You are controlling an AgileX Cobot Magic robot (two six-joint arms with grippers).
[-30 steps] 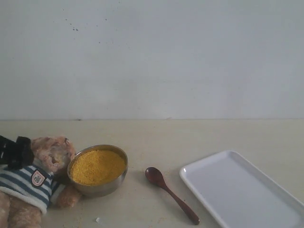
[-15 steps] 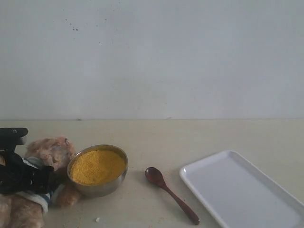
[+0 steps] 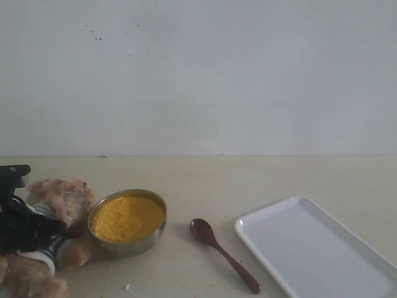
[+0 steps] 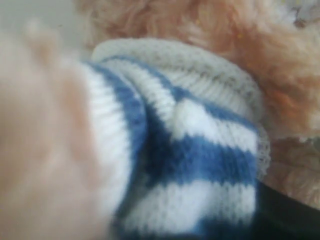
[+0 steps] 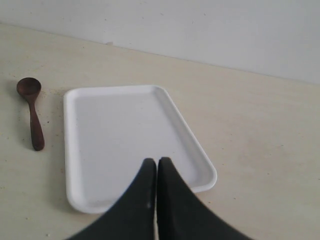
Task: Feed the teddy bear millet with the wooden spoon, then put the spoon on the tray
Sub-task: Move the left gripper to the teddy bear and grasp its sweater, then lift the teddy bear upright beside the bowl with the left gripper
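Trouble sits with the left jaws: buried in the shirt of the teddy bear point(image 3: 65, 200), pinching or not I cannot tell, they may shove it into the millet point(image 3: 127, 217) just beyond. The right jaws, pressed together, hover above the tray point(image 5: 125, 130), the wooden spoon point(image 5: 33, 120) beside it.

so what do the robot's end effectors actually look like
Both are black. The right end effector has two smooth, matte halves, each tapering from a broad base to a narrow tip, with no markings visible. The left end effector looks dark and blocky at the exterior view's edge. No cables or labels can be made out.
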